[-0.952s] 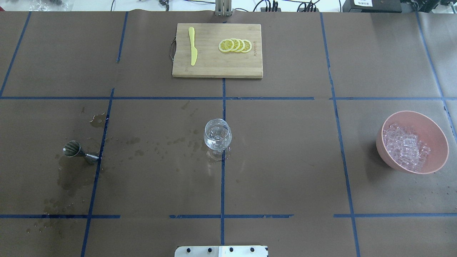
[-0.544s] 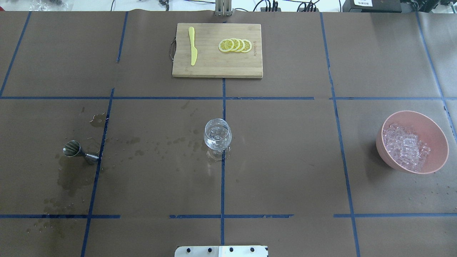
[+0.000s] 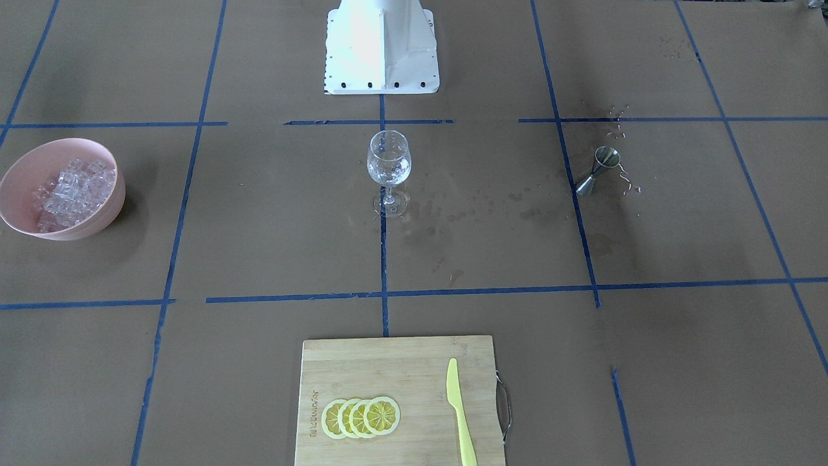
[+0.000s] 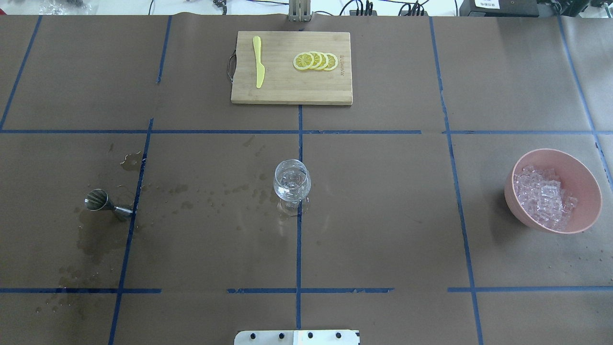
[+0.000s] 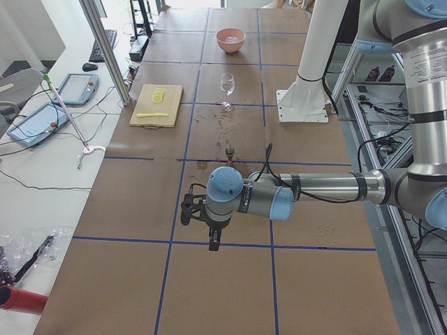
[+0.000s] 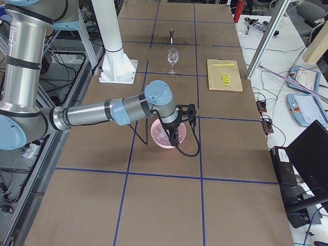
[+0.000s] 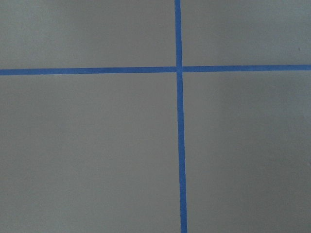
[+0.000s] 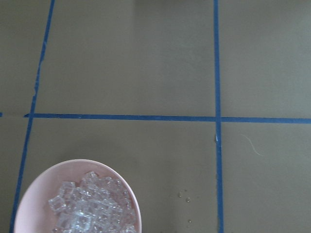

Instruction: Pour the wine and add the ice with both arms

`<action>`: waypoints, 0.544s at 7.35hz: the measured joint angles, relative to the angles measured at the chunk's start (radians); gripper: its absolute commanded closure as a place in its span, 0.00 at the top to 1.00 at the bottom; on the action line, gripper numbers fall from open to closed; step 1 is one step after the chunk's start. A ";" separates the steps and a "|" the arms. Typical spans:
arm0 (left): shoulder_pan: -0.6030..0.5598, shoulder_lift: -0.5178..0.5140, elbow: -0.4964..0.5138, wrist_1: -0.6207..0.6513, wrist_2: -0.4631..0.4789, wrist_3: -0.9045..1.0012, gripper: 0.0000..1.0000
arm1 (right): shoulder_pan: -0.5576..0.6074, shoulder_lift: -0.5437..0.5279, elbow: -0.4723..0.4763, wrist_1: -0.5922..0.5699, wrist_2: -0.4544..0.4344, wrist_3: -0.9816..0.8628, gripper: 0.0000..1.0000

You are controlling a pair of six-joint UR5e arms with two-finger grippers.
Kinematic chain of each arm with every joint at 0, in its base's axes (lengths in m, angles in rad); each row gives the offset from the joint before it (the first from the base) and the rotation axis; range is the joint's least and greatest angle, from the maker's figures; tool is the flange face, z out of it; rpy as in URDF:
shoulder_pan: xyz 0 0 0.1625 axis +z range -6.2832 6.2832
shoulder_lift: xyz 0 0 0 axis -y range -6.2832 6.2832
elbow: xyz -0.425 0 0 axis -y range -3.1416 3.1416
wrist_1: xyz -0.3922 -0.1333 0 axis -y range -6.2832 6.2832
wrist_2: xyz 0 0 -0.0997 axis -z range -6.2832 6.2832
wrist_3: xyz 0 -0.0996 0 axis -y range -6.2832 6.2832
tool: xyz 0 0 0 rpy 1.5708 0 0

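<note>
A clear cut-pattern stemmed glass (image 4: 292,182) stands upright at the table's middle, also in the front view (image 3: 389,162). I cannot make out wine in it. A steel jigger (image 4: 103,203) stands on the left, among wet stains. A pink bowl (image 4: 586,191) on the right holds the heap of ice (image 4: 543,196). The ice also shows in the right wrist view (image 8: 90,206). My left gripper (image 5: 213,242) hangs over bare paper, far from the jigger. My right gripper (image 6: 174,137) hangs to the right of the bowl (image 6: 164,146). I cannot tell whether either is open or shut.
A bamboo cutting board (image 4: 287,91) at the far side carries a yellow knife (image 4: 258,62) and lemon slices (image 4: 316,61). The white pedestal (image 3: 381,52) stands at the robot's edge. Blue tape lines cross the brown paper.
</note>
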State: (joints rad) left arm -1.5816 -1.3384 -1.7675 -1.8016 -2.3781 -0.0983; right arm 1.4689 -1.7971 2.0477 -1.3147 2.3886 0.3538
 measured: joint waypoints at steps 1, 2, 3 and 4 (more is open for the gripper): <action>0.000 0.000 0.000 -0.009 -0.001 -0.001 1.00 | -0.082 0.000 0.011 0.059 -0.048 0.085 1.00; 0.000 -0.001 -0.001 -0.018 -0.001 -0.001 1.00 | -0.180 -0.001 0.014 0.113 -0.127 0.188 1.00; 0.000 -0.001 -0.001 -0.028 -0.001 -0.002 1.00 | -0.278 -0.005 0.011 0.153 -0.215 0.278 0.99; 0.000 -0.001 0.000 -0.038 -0.001 -0.002 1.00 | -0.347 -0.013 -0.003 0.180 -0.274 0.322 0.87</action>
State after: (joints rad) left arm -1.5815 -1.3391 -1.7678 -1.8398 -2.3792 -0.1007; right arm 1.1215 -1.8102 2.0444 -1.1350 2.1146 0.6757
